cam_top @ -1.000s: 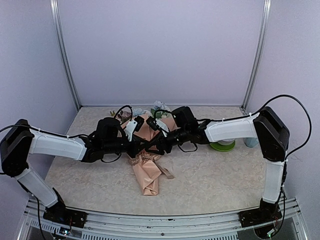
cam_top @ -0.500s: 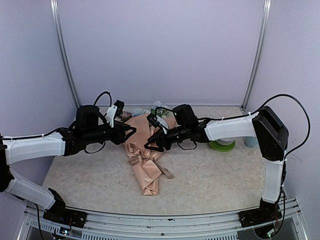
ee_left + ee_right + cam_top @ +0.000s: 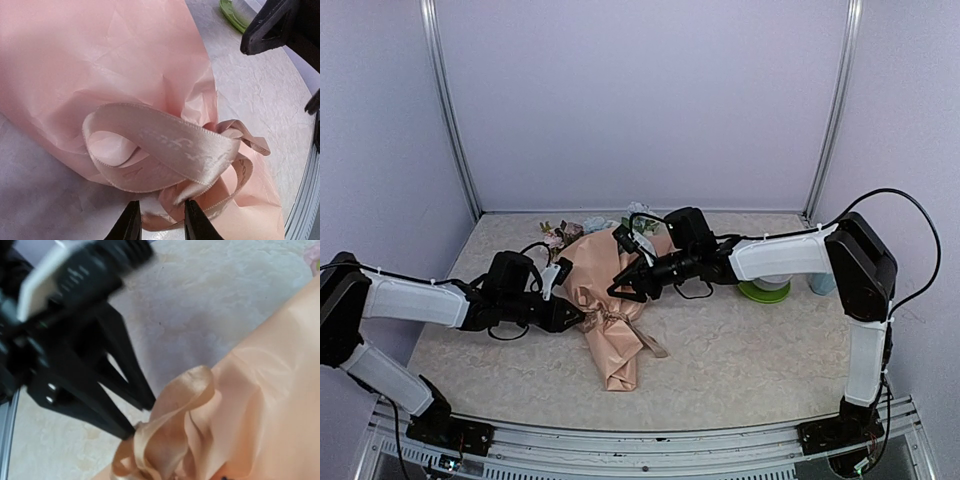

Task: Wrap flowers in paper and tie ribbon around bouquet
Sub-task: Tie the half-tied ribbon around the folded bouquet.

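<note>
Ribbon (image 3: 170, 150) tightening wants the left gripper (image 3: 160, 222), jaws slightly apart at the loop, pinching 1 strand clear of paper (image 3: 100, 50), while the right gripper (image 3: 623, 283) hovers empty, jaws spread.

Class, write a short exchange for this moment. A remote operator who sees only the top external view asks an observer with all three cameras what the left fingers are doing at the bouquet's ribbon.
Operator: From above, the left fingers merge into the ribbon. Are they closed on it?
Observer: The left wrist view shows them apart, with ribbon strands bunched between the tips.
Operator: How does the ribbon lie?
Observer: Up close, it makes one wide open loop resting on the paper.
Operator: And the right fingers?
Observer: In the left wrist view they stand apart with nothing between them.
</note>
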Available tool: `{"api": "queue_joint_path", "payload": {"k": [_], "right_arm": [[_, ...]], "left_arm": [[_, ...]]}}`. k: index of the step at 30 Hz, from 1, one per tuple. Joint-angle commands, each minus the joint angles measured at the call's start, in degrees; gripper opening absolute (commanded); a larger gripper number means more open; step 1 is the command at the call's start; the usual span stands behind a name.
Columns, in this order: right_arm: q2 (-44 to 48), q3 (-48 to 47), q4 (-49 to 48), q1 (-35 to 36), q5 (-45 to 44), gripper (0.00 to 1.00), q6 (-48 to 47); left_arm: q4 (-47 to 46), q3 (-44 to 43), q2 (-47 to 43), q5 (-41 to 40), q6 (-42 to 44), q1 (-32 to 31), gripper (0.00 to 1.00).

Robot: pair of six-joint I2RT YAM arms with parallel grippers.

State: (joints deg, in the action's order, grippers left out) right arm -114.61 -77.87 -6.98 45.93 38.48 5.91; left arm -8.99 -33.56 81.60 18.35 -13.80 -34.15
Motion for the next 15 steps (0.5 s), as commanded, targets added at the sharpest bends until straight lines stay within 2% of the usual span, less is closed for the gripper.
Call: {"api": "queue_joint_path", "payload": {"k": [1,11,12,15], "right_arm": [[0.4,1.0,-0.5,-0.4,-0.1,0.5,0.5],[0.6,1.5,-0.1,-0.4,0.2,0.49,0.2],[0.6,1.5,-0.1,-0.4,0.4,0.49,0.3],[0.8,1.6,0.1,-0.3,0.3,0.48,0.2]], "left_arm": [[-3.7,-2.7,3.9,5.7,1.6,0.2,0.3],[-6.2,-2.4,3.5,4.0,4.1,-0.5,0.36],[-6.0,-3.0,4.1,4.0,4.4,-0.5,0.35],[-4.7,-4.1,5.7,3.8,4.7,-0.6,0.18]]}}
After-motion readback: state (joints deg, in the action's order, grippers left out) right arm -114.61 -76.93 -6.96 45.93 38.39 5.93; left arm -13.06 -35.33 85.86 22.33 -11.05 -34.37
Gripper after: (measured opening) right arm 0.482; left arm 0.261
